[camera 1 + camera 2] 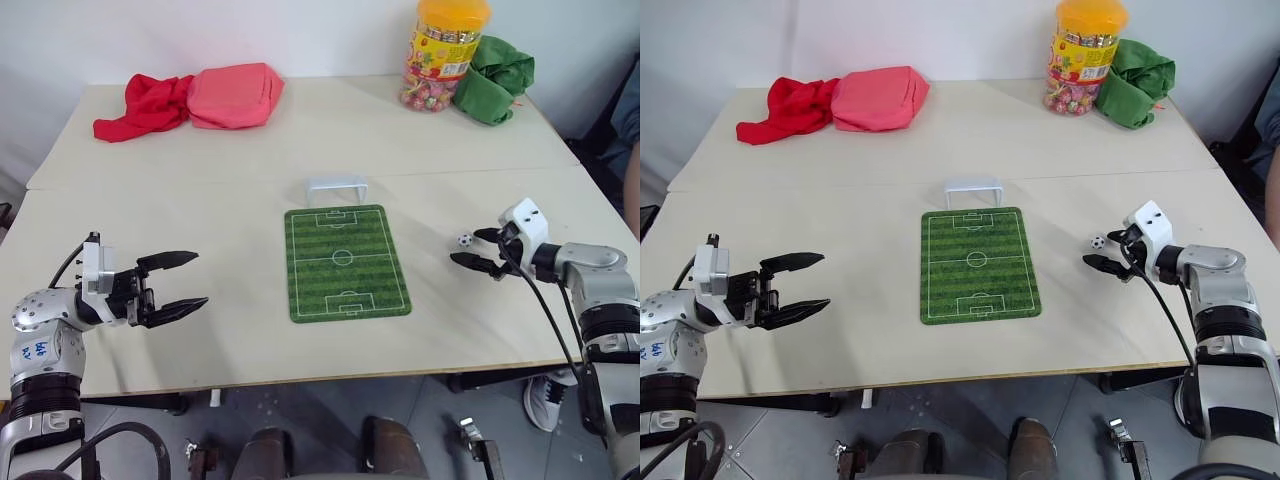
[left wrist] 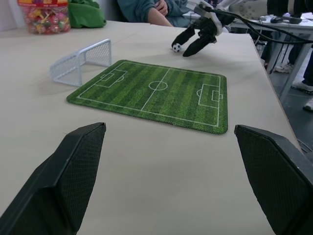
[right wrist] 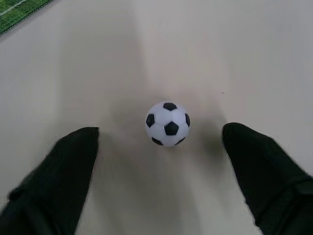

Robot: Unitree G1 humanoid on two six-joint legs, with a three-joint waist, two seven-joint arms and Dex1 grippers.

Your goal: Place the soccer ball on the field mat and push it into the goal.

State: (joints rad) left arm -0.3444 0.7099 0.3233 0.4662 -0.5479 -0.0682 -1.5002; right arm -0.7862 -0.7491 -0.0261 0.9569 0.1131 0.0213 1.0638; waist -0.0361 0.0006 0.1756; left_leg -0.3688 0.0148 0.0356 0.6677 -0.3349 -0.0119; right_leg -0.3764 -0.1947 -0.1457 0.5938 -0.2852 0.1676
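No text can be read with certainty. Blue handwritten marks are seen on the left arm's grey joint housing (image 1: 38,349), but they cannot be made out. Printing is seen on the candy jar's label (image 1: 443,52), too small to be read.

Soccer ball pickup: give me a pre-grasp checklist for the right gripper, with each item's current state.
1. Soccer ball sits between the right gripper's fingers: ok.
2. Fingers apart, not touching the ball: ok.
3. Ball lies on the bare table, off the field mat: ok, a pickup is needed.
4. Mat surface free of things for placing: ok.
5. Goal stands at the mat's far end, mouth facing the mat: ok.
6. Left gripper open and well away from the mat: ok.
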